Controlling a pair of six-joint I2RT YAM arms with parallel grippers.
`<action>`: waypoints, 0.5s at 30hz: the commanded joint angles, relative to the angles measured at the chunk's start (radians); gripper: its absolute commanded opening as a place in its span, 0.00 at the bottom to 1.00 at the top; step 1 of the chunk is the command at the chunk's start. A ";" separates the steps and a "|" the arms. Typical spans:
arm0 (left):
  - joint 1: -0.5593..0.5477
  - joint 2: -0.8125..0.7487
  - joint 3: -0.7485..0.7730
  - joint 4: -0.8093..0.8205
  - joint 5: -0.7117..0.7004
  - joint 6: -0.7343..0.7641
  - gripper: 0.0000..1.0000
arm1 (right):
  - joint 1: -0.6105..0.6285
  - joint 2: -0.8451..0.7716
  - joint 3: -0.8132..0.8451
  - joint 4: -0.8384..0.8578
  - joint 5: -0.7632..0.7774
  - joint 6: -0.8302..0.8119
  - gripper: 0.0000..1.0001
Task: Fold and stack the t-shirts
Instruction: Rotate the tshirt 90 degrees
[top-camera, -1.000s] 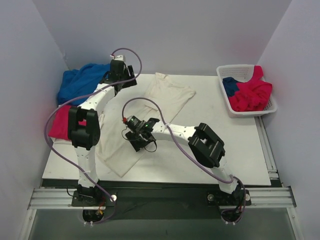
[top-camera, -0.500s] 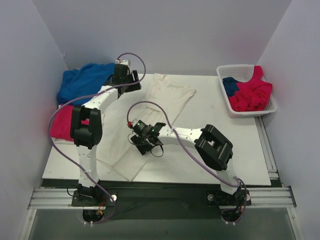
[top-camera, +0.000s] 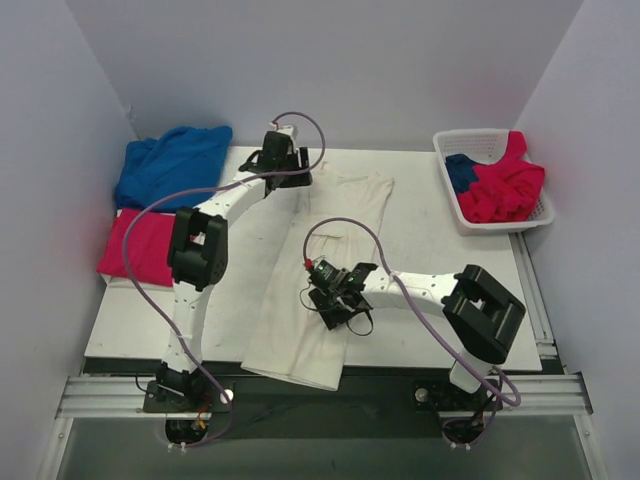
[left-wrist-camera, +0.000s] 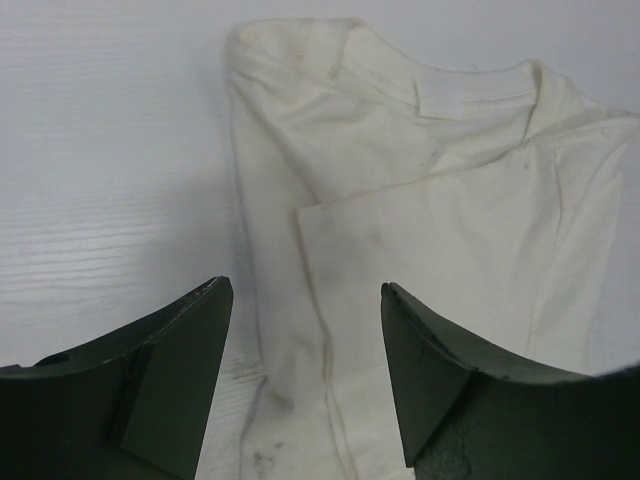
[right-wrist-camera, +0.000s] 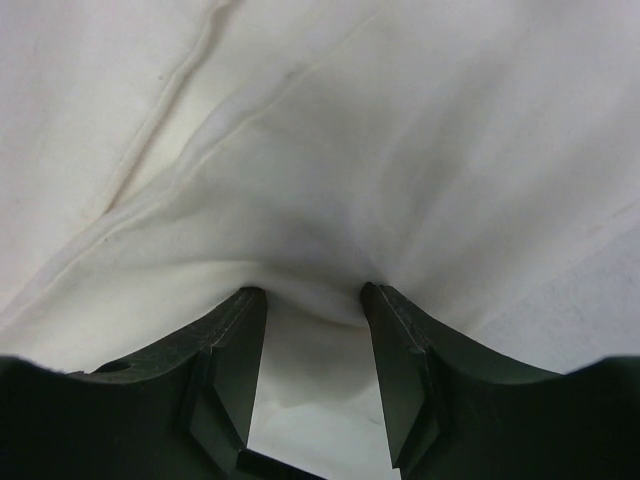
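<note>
Top external view: white table (top-camera: 470, 250) between pale walls; the cream-white t-shirt (top-camera: 320, 270) lies down its middle, hem overhanging the near edge. Left gripper (top-camera: 283, 170) spread above the collar; right gripper (top-camera: 340, 300) part open, pressing on cream cloth. Basket (top-camera: 452, 180) far right.

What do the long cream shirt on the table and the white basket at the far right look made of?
Cream-white t-shirt: soft matte knit, probably cotton; it creases, shows stitched hems and faint stains. White lattice basket: rigid moulded plastic, judging by its even open grid and smooth rim.

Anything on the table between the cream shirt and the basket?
No. In the top external view, the table lies bare between the cream t-shirt and the white lattice basket.
</note>
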 joint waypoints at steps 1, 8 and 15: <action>-0.090 0.043 0.109 -0.035 -0.006 0.034 0.72 | -0.011 0.022 -0.135 -0.247 0.001 0.090 0.45; -0.180 0.117 0.212 -0.030 0.028 -0.016 0.72 | 0.022 -0.240 -0.186 -0.224 0.097 0.176 0.45; -0.230 0.285 0.439 -0.217 -0.068 -0.038 0.72 | 0.022 -0.552 -0.188 -0.219 0.225 0.239 0.47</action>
